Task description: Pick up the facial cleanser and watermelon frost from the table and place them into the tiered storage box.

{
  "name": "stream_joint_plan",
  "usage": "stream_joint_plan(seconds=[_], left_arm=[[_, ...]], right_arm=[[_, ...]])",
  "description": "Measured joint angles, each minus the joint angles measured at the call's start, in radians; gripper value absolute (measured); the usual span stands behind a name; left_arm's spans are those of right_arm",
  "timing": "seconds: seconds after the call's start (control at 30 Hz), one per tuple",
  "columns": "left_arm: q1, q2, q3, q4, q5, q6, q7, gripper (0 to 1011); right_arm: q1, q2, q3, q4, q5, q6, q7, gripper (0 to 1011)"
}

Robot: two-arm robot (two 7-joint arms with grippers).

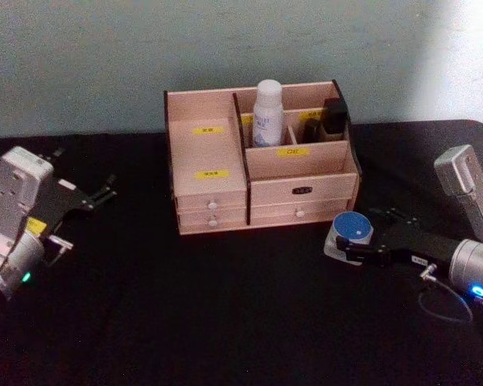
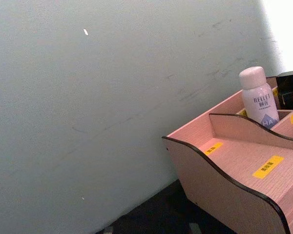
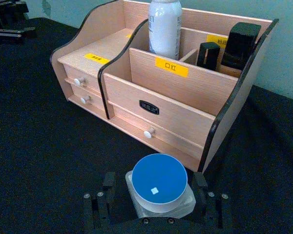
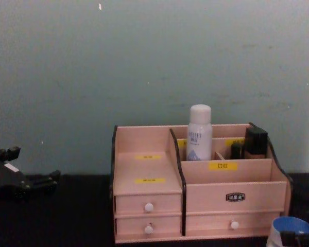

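The facial cleanser (image 1: 267, 112), a tall white bottle, stands upright in a rear compartment of the tiered storage box (image 1: 225, 153); it also shows in the left wrist view (image 2: 259, 97) and the chest view (image 4: 199, 133). The watermelon frost (image 1: 352, 228), a squat jar with a blue lid (image 3: 158, 180), sits on the black table just in front of the box's front right corner. My right gripper (image 1: 362, 235) straddles the jar, open, with a finger (image 3: 109, 184) on each side and a small gap on one side. My left gripper (image 1: 106, 191) rests open at the far left, well away from the box.
Two dark bottles (image 3: 239, 44) stand in the box's rear right compartment beside the cleanser. Small white-knobbed drawers (image 1: 212, 207) line the front of the box. A pale wall rises just behind the box. Black tabletop (image 1: 225, 305) stretches in front.
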Motion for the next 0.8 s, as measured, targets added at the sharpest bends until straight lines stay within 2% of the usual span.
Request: stream_joint_plan(seconds=[0.8], left_arm=[[0.000, 0.000, 0.000, 0.000, 0.000, 0.000, 0.000, 1001]], right_arm=[[0.020, -0.024, -0.006, 0.041, -0.008, 0.011, 0.002, 1003]])
